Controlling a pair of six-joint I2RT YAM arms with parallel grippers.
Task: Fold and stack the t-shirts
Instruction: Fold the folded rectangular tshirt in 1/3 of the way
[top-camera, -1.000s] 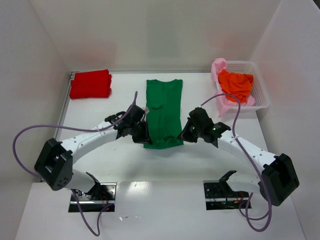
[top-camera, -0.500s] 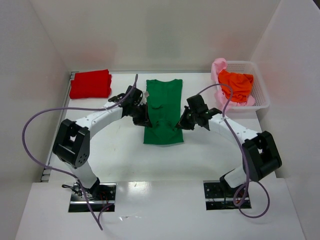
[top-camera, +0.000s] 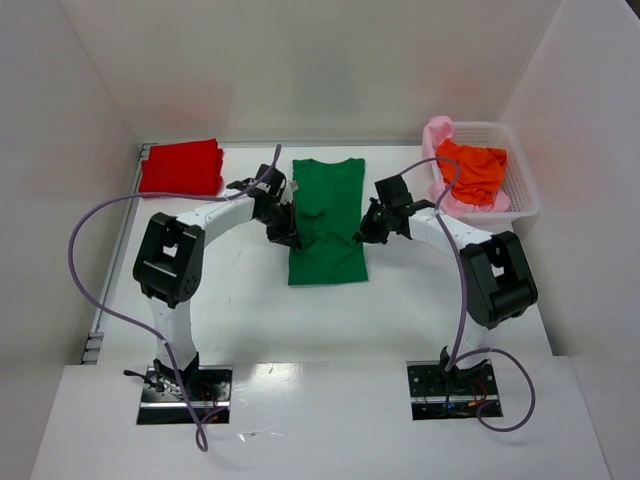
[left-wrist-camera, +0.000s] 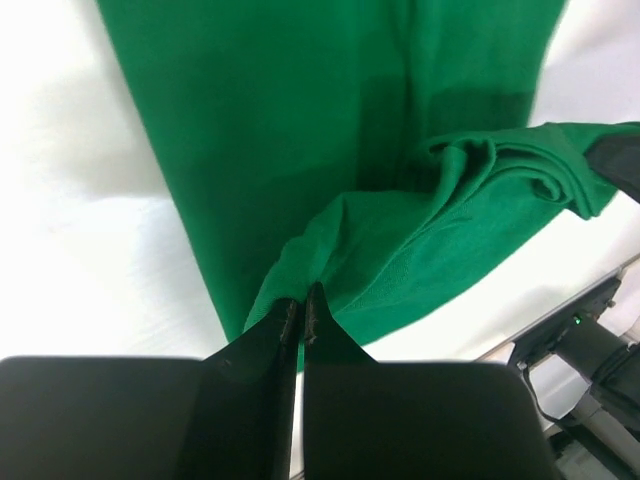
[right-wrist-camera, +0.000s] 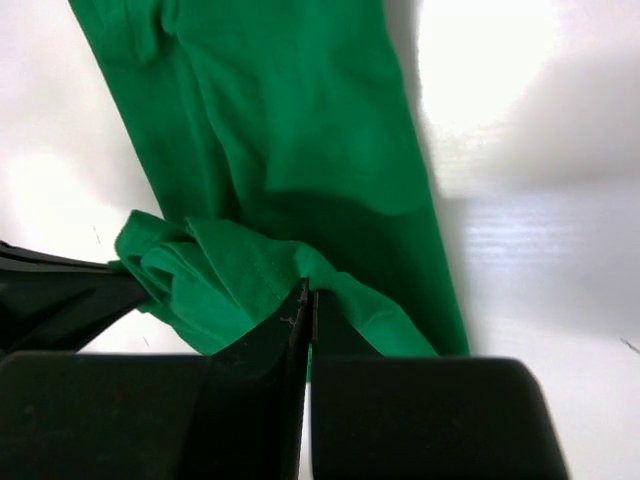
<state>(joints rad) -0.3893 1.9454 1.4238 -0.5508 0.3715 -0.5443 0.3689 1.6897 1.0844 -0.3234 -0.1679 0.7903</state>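
green shirt (top-camera: 326, 215) lies mid surface (top-camera: 240, 300), its near hem clamped by left pincer (top-camera: 289, 236) and right pincer (top-camera: 362, 233), both now farther toward the collar, so the fold looks half made.

Setting: robotics laboratory test cell.
Enclosure: plain white panels (top-camera: 330, 70) wall three sides of a white table (top-camera: 230, 300).
Rig: two arms (top-camera: 215, 215) on bolted base plates (top-camera: 185, 395), with purple cables (top-camera: 90, 260) trailing loose.
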